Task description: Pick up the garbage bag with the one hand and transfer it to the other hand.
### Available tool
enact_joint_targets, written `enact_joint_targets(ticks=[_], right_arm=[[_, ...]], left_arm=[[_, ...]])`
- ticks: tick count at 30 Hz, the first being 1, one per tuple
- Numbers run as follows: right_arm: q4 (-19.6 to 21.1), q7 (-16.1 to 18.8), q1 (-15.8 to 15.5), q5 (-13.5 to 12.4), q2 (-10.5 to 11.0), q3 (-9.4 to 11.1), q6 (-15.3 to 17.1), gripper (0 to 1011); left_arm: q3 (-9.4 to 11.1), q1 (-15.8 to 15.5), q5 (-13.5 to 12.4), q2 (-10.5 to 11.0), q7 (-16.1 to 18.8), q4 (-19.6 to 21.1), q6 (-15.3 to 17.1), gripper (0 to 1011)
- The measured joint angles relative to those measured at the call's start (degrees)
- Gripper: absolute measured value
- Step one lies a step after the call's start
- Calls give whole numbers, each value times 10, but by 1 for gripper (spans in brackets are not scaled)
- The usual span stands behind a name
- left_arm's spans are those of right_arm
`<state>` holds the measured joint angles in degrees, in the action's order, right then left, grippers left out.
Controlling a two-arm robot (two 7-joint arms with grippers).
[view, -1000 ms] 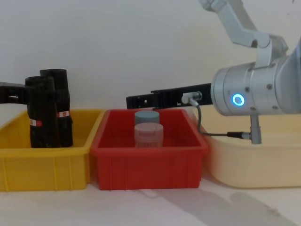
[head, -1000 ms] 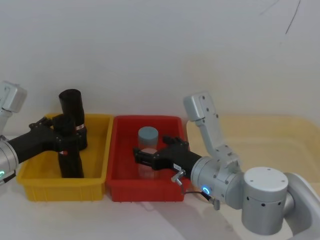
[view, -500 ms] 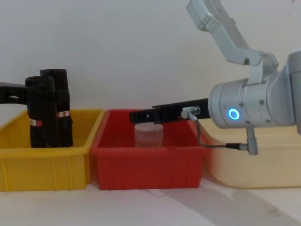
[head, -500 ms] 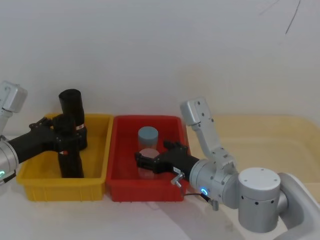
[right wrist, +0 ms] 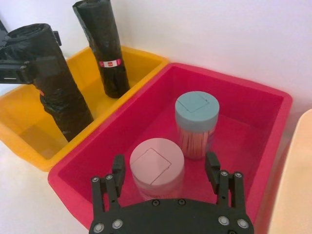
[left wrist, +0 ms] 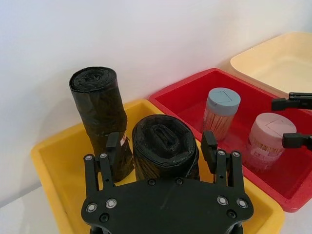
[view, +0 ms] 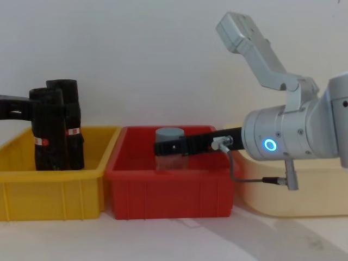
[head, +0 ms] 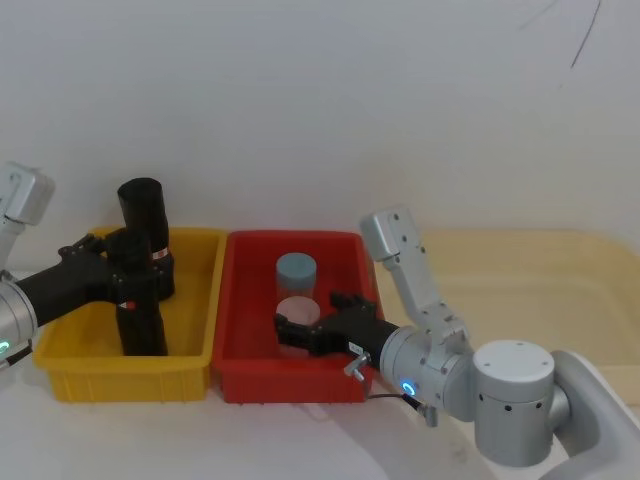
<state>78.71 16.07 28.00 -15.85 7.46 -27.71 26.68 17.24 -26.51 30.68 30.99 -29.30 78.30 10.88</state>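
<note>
Left gripper [left wrist: 161, 140], fingers spread, is straddling the black rolled-plastic garbage bag [view: 48, 130] standing with another black roll [left wrist: 99, 112] in the yellow bin [view: 54, 190]; right gripper [right wrist: 165, 160], also spread, is flanking a pink-lidded jar [right wrist: 153, 173] in the red bin [right wrist: 239, 90].

The head camera looked forward and down from high behind both arms, taking in the yellow bin [head: 120, 375] and the red bin [head: 260, 388] from above. The chest camera sat lower and met the same two bins side-on. The left wrist camera rode just behind the left gripper [left wrist: 161, 141], close over the garbage bag [left wrist: 146, 168] ahead of it. The right wrist camera sat likewise behind the right gripper [right wrist: 165, 162], close above the pink-lidded jar [right wrist: 157, 168]. Both wrist views shared both bins.
</note>
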Motion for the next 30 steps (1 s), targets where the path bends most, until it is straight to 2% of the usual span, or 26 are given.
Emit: enact_joint_targets(ticks=[15, 25, 30], right_arm=[[-10, 14, 3, -1, -5, -5, 0, 999], [-20, 14, 4, 5, -8, -9, -19, 999], [-24, 13, 4, 9, -9, -10, -26, 907]], left_arm=[[0, 0, 0, 0, 0, 0, 0, 1001], [0, 0, 0, 0, 0, 0, 0, 1001], [0, 0, 0, 0, 0, 0, 0, 907]])
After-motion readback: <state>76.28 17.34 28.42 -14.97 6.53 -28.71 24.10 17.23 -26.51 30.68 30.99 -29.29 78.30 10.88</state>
